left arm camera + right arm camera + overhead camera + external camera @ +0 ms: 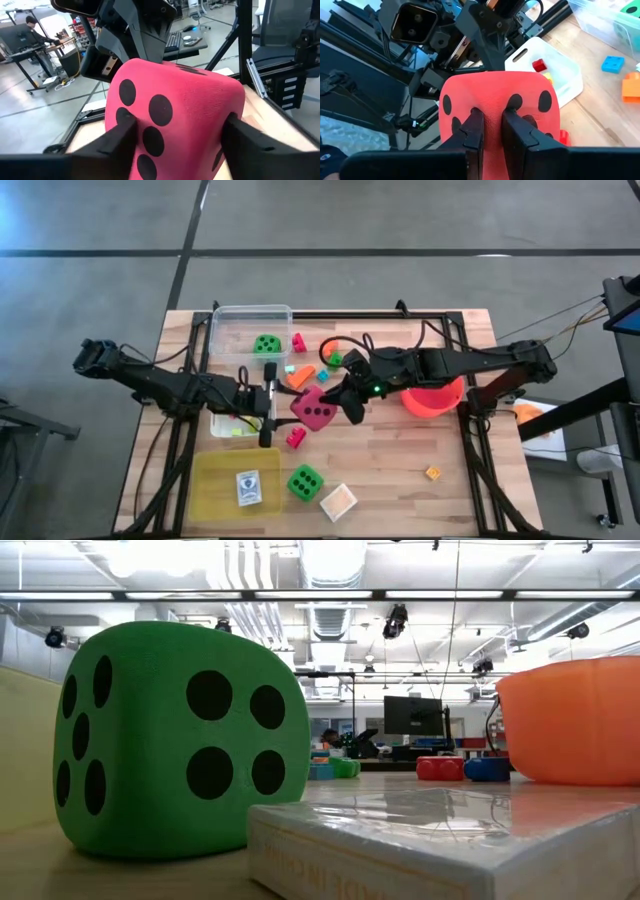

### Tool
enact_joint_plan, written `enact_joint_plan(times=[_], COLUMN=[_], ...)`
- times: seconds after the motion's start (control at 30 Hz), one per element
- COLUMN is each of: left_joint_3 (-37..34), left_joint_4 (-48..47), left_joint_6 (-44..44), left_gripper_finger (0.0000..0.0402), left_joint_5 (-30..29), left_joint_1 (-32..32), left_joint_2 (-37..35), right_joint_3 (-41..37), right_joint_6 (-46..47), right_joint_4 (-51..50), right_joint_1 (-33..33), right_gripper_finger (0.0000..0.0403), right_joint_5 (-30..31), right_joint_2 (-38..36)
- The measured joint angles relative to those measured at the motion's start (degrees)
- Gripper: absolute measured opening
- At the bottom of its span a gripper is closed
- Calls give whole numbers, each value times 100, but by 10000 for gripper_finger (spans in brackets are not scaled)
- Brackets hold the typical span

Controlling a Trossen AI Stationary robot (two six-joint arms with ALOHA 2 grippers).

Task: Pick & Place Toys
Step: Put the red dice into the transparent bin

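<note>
now both end effectors grip the pink die.

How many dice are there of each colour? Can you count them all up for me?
Green dice: 2
Pink die: 1
Total: 3
</note>
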Motion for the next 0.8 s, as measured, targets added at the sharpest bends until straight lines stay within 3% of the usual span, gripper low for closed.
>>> enact_joint_plan(times=[0.07, 0.37, 0.8], left_joint_3=[2, 235, 339], left_joint_4=[3, -149, -540], left_joint_6=[-145, -19, -312], left_gripper_finger=[184, 184, 172], left_joint_5=[50, 520, 406], left_joint_1=[0, -9, -11], left_joint_2=[0, 4, 8], right_joint_3=[-2, -2, -2], right_joint_6=[7, -97, -95], right_joint_4=[16, 138, 100], right_joint_1=[-4, 9, 9], right_gripper_finger=[33, 38, 299], right_joint_5=[-33, -167, -151], right_joint_2=[0, 15, 14])
